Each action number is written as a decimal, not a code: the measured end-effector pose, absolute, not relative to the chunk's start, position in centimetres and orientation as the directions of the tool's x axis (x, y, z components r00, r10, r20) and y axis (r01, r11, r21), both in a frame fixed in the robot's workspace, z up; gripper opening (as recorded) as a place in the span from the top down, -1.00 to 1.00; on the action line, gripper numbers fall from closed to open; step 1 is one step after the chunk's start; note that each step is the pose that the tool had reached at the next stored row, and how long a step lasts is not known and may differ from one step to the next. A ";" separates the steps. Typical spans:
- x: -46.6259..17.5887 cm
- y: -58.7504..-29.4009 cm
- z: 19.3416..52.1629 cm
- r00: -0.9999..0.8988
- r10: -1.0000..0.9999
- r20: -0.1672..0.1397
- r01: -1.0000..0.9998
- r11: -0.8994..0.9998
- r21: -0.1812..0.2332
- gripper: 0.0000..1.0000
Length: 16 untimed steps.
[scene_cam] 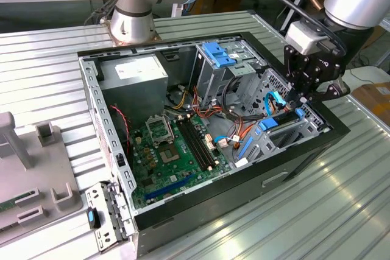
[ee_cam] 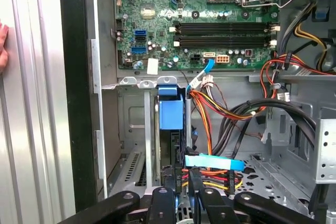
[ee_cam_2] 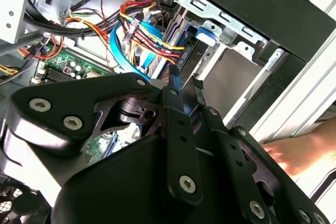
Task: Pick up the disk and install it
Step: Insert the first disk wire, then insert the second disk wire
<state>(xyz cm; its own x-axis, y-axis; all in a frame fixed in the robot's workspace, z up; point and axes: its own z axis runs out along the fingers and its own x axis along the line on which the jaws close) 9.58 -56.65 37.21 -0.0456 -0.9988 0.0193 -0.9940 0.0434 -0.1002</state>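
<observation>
In the first wrist view the pincer [ee_cam: 184, 182] sits nearest the camera, its two thin black fingers [ee_cam: 169, 187] drawn close together with only a narrow gap between them, and nothing visibly clamped in that gap. Just beyond the fingertips stands the disk [ee_cam: 171, 113], on edge in a slot of the grey drive cage [ee_cam: 131, 129], its blue plastic bracket facing the camera; whether the fingertips touch it cannot be told. A flat blue data cable [ee_cam: 212, 162] crosses just beside the pincer, with a bundle of red, yellow and orange wires [ee_cam: 220, 111] next to the disk. Farther off than the cage lies the green motherboard [ee_cam: 157, 19] with its black memory slots [ee_cam: 226, 32]. In the second wrist view the fingers [ee_cam_2: 175, 80] point down beside the blue bracket of the disk [ee_cam_2: 206, 36], near the cage's metal edge. In the exterior view the pincer [scene_cam: 300, 98] hangs over the cage corner of the open computer case [scene_cam: 244, 181], which rests on the ribbed metal counter [scene_cam: 304, 211]; the power supply [scene_cam: 137, 74] sits at the case's far end from the pincer.
</observation>
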 end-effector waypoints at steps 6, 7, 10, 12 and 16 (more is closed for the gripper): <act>9.6 -56.6 37.4 -0.046 -0.999 0.019 -0.994 0.043 -0.100 0.50; 9.6 -56.6 37.4 -0.046 -0.999 0.019 -0.994 0.043 -0.100 0.50; 9.6 -56.6 37.5 -0.046 -0.999 0.019 -0.994 0.043 -0.100 0.50; 9.6 -56.6 37.5 -0.046 -0.999 0.019 -0.994 0.043 -0.100 0.50; 9.8 -56.6 37.5 -0.046 -0.999 0.019 -0.994 0.043 -0.100 0.50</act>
